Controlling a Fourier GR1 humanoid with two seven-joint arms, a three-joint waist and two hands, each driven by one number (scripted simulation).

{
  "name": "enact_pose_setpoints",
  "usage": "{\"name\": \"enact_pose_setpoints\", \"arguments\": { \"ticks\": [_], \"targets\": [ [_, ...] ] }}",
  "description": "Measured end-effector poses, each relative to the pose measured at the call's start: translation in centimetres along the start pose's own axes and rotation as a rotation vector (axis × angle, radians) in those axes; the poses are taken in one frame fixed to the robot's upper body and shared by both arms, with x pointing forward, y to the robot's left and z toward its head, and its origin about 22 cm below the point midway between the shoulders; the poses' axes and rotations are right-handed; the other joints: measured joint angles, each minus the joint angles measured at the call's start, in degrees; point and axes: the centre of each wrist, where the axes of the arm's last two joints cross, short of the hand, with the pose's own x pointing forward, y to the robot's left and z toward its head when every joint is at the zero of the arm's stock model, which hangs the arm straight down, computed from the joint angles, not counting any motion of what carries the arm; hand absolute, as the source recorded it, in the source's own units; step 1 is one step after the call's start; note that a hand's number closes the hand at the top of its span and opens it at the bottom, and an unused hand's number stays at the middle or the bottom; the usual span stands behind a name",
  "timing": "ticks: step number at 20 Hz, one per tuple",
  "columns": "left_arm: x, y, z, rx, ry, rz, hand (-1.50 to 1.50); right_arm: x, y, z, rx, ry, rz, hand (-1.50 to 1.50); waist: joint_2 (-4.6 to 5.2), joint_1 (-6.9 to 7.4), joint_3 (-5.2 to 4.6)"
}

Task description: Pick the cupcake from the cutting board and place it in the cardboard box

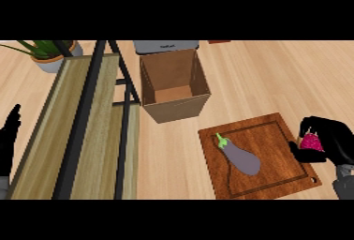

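On the wooden counter (pixel 276 70) a slatted shelf (pixel 83 131) runs along the left. The open cardboard box (pixel 174 86) stands beyond the cutting board (pixel 266 161), which carries an eggplant (pixel 240 157). The right hand (pixel 332 138) curls around the pink cupcake (pixel 312 142) (mostly hidden) at the board's right edge. The left hand (pixel 10 133) rests open at the left edge.

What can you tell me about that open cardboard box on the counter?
The cardboard box is plain brown, tall and open-topped, with nothing visible inside. It stands upright on the wooden counter, just beyond the cutting board, beside a slatted wooden shelf. No hand touches it.
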Motion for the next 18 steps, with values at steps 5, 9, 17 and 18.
{"name": "enact_pose_setpoints", "arguments": {
  "ticks": [5, 9, 17, 18],
  "targets": [
    [0.1, -0.3, 0.1, -0.013, -0.016, 0.004, 0.0, 5.8, -2.1, -0.2, -0.234, 0.048, -0.022, 1.5, 0.6, 1.38, -0.07],
    [0.6, -0.4, 0.0, -0.038, -0.041, 0.008, 0.0, 11.9, -3.8, 0.8, -0.326, 0.053, -0.042, 1.5, 1.41, 3.3, -0.13],
    [2.6, -1.6, -0.8, -0.081, -0.094, 0.017, 0.0, 24.6, -8.9, 2.6, -0.4, 0.098, -0.18, 1.5, 3.0, 6.97, -0.4],
    [2.6, -1.5, -0.8, -0.081, -0.101, 0.015, 0.0, 25.8, -9.2, 2.4, -0.405, 0.102, -0.195, 1.5, 3.14, 7.3, -0.37]
  ]
}}
